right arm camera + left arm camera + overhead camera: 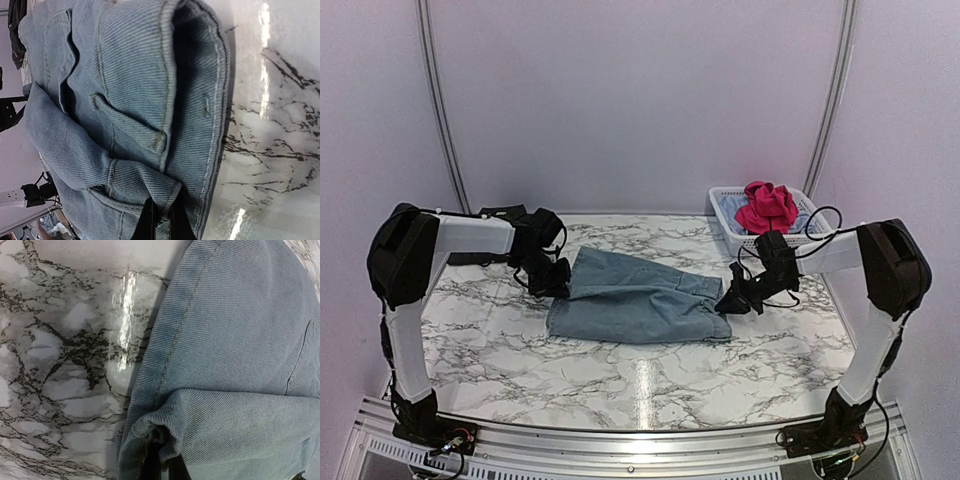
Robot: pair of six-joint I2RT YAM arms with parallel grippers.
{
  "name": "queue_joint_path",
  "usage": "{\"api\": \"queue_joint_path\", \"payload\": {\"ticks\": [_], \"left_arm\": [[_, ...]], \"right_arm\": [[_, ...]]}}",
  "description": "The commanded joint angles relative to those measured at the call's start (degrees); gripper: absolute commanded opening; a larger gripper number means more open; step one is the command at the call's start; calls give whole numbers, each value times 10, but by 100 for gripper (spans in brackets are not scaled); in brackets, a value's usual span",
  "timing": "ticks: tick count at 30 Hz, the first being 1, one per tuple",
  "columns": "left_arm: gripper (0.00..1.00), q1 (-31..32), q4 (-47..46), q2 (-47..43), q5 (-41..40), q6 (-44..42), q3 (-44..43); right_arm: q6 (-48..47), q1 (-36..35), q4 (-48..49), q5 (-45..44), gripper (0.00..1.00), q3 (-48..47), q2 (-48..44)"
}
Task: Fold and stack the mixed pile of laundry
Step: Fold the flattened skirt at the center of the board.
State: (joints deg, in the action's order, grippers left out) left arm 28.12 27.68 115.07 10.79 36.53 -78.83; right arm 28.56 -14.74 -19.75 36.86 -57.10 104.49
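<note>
L pincer (552,283) & R pincer (728,301) both clamped on grey-blue denim piece (635,300).

We count one blue denim garment (640,295) on the marble table (650,390), one white basket (724,222) at its far right corner, one pink-red garment (766,207) and one light blue piece (805,222) inside it, and two arms: left arm (470,235), right arm (840,255).

Grey-blue denim (635,300) lies partly bunched on the marble table (620,390). The left gripper (552,282) is closed at its left edge, the right gripper (730,300) at its right edge. Back right, a white basket (723,205) holds a pink-red garment (767,207) on top of a light blue piece (802,222).
</note>
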Motion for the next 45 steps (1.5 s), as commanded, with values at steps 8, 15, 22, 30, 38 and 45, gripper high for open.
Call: {"api": "queue_joint_path", "payload": {"ticks": [8,15,22,30,38,45], "left_arm": [[0,2,-5,-259,24,29,260],[0,-1,32,-316,2,31,232],[0,-26,59,-239,-9,-4,114],[0,-45,62,-138,-4,-24,16],[0,-55,54,-49,-22,-32,-59],[13,-63,41,12,-30,-31,-101]], "right_arm": [[27,-73,-4,12,0,123,-160],[33,-37,-51,16,0,145,-240],[23,-16,-61,34,0,94,-201],[8,-5,-67,46,0,26,-126],[-2,9,-45,58,0,-29,-41],[5,37,-32,72,27,-64,-40]]}}
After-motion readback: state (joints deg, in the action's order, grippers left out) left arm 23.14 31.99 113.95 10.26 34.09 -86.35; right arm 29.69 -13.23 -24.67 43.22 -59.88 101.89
